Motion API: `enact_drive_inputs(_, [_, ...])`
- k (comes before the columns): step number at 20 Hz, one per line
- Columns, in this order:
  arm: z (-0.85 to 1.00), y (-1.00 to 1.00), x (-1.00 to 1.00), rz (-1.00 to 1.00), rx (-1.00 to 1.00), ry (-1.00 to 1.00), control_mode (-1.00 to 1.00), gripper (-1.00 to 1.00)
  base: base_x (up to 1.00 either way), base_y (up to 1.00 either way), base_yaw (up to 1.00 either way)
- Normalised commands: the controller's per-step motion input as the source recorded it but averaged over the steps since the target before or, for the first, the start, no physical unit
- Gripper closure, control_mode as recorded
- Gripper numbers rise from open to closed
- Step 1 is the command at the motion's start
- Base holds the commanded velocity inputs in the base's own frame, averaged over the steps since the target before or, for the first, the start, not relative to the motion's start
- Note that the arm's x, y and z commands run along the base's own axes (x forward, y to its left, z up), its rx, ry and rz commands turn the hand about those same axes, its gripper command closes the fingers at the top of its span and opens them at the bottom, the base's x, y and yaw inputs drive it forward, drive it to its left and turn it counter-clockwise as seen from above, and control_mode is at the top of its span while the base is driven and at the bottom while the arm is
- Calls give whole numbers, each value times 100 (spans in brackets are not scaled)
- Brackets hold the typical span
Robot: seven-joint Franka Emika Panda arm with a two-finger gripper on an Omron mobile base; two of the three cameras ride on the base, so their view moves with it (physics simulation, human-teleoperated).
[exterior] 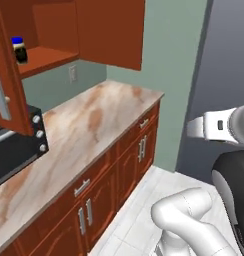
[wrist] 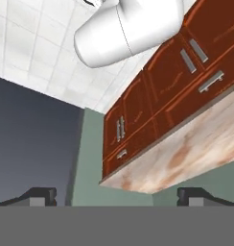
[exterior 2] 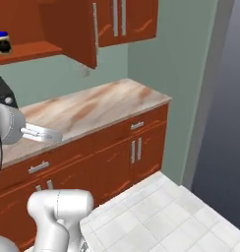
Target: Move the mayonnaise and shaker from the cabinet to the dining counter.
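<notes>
The mayonnaise (exterior: pixel 19 49) stands on the open cabinet (exterior: pixel 49 57) shelf, well apart from the wide-open, empty claw (wrist: pixel 117 194).

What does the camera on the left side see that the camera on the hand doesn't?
The left base view has the mayonnaise on the shelf of the open cabinet, plus a black toaster oven. The hand view has the gripper, its fingertips wide apart, seen upside down. Both show the marble wall counter and the drawer fronts under it.
</notes>
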Motion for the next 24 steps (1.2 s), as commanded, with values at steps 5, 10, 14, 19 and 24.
enact_drive_inputs(5, [0, 0, 0, 0, 0, 0, 100, -100, 79, -1, 58])
enact_drive_inputs(10, [0, 0, 0, 0, 0, 0, 100, -100, 42, 0, 65])
enact_drive_inputs(14, [0, 0, 0, 0, 0, 0, 100, -100, 49, 0, 68])
enact_drive_inputs(19, [0, 0, 0, 0, 0, 0, 100, -100, 72, -21, 53])
enact_drive_inputs(24, [0, 0, 0, 0, 0, 0, 100, -100, 83, -24, 20])
